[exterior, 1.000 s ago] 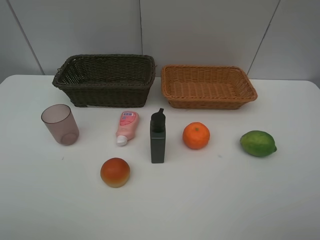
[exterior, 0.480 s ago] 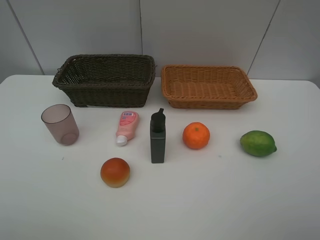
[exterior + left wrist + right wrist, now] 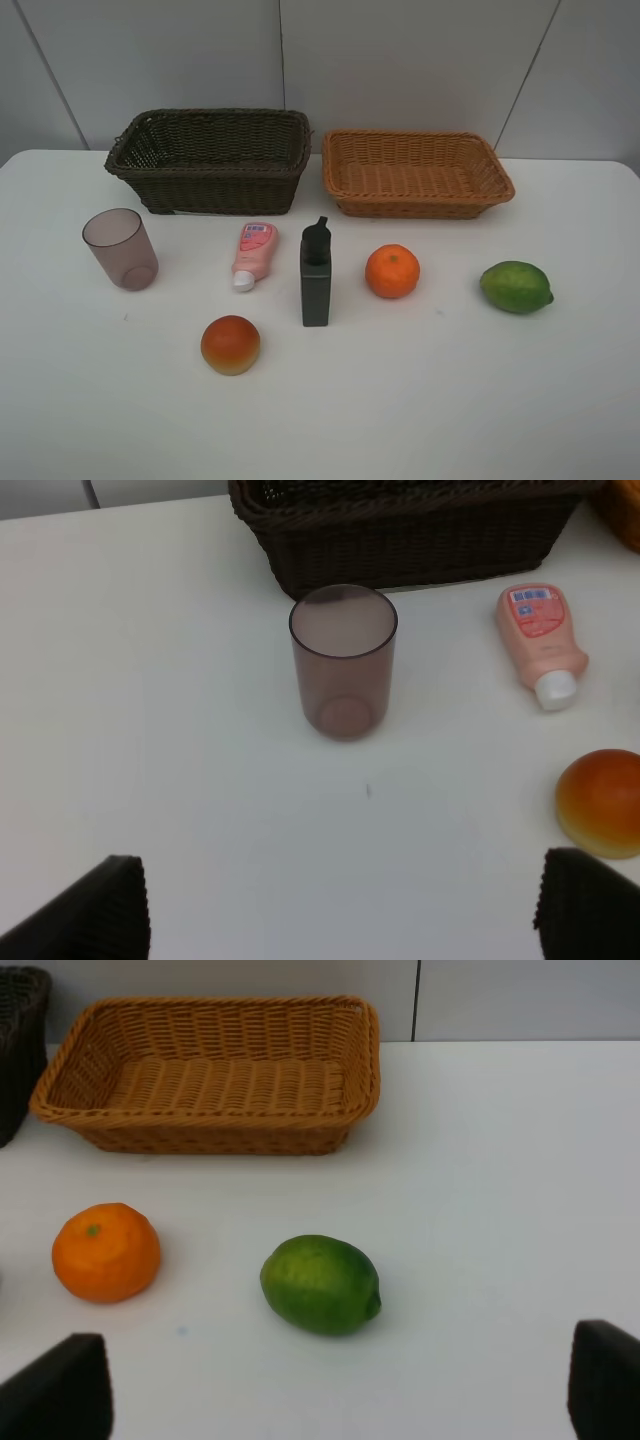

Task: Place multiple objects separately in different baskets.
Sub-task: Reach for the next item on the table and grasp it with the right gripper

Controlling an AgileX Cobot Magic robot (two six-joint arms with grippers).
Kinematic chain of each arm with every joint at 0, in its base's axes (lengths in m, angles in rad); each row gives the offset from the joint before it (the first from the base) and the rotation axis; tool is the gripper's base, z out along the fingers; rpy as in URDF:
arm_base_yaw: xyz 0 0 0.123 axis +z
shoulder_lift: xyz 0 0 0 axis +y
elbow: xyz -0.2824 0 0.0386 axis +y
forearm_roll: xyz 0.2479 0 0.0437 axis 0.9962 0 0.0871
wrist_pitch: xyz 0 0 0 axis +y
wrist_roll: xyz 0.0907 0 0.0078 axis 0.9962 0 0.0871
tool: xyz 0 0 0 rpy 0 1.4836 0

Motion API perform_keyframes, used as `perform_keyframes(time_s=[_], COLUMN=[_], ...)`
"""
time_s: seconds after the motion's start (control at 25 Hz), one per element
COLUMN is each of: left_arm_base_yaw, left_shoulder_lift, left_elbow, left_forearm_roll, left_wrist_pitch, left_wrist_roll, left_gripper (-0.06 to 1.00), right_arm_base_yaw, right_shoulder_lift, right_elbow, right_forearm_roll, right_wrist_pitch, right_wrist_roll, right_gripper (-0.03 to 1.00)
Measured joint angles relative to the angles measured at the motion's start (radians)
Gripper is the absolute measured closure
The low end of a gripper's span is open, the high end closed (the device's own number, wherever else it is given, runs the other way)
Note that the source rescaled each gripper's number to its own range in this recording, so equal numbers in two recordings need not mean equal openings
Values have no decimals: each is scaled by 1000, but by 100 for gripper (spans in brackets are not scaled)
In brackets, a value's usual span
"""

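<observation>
On the white table stand a mauve cup [image 3: 121, 250] [image 3: 343, 662], a pink tube [image 3: 254, 253] [image 3: 541, 640], a dark bottle [image 3: 316, 275], an orange [image 3: 392, 271] [image 3: 106, 1251], a green fruit [image 3: 516, 287] [image 3: 321, 1284] and a brown-orange bun [image 3: 231, 344] [image 3: 603, 801]. Behind them sit the dark brown basket [image 3: 210, 160] [image 3: 400, 530] and the light tan basket [image 3: 415, 172] [image 3: 210, 1075], both empty. My left gripper [image 3: 340, 910] is open, short of the cup. My right gripper [image 3: 340, 1390] is open, short of the green fruit. Neither arm shows in the high view.
The table's front half [image 3: 400, 420] is bare white surface. A grey panelled wall [image 3: 400, 60] rises behind the baskets.
</observation>
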Motion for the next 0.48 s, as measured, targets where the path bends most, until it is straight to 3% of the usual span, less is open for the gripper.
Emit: perform_keyframes(time_s=[0.48], left_arm_base_yaw=[0], left_shoulder_lift=[0], left_elbow=[0], left_forearm_roll=[0], left_wrist_pitch=[0], left_wrist_roll=[0], left_gripper=[-6], right_arm_base_yaw=[0], right_shoulder_lift=[85], right_elbow=[-1], right_forearm_roll=[0], right_wrist_pitch=[0], right_wrist_roll=[0], right_gripper=[-1])
